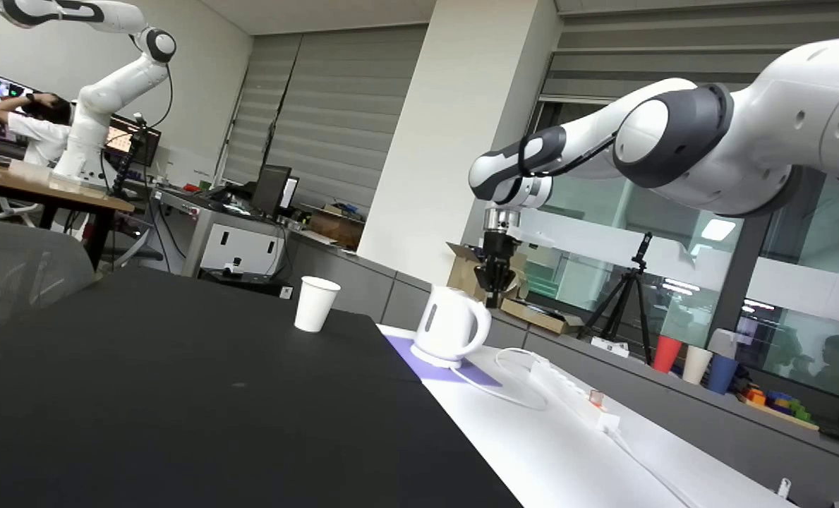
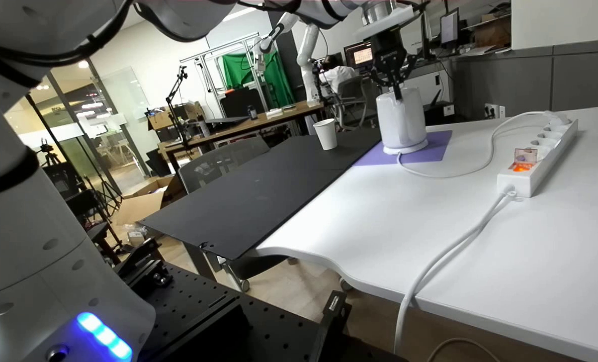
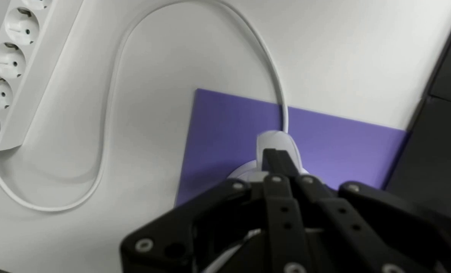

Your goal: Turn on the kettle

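Observation:
The white kettle stands upright on a purple mat in both exterior views (image 1: 442, 326) (image 2: 403, 125). Its loop handle faces the power-strip side in an exterior view (image 1: 481, 323). In the wrist view the top of the kettle's handle (image 3: 275, 139) shows just past the fingertips, and the gripper hides most of the body. My gripper (image 1: 491, 302) points down at the handle's upper end; it also shows in an exterior view (image 2: 397, 93) and in the wrist view (image 3: 280, 152). Its fingers are together with nothing between them. I cannot tell whether the tips touch the handle.
The purple mat (image 3: 229, 117) lies on the white table (image 2: 359, 231). A white cable runs from the kettle to a power strip (image 2: 540, 156) with an orange lit switch. A white paper cup (image 1: 316, 305) stands on the black table section (image 1: 214, 395).

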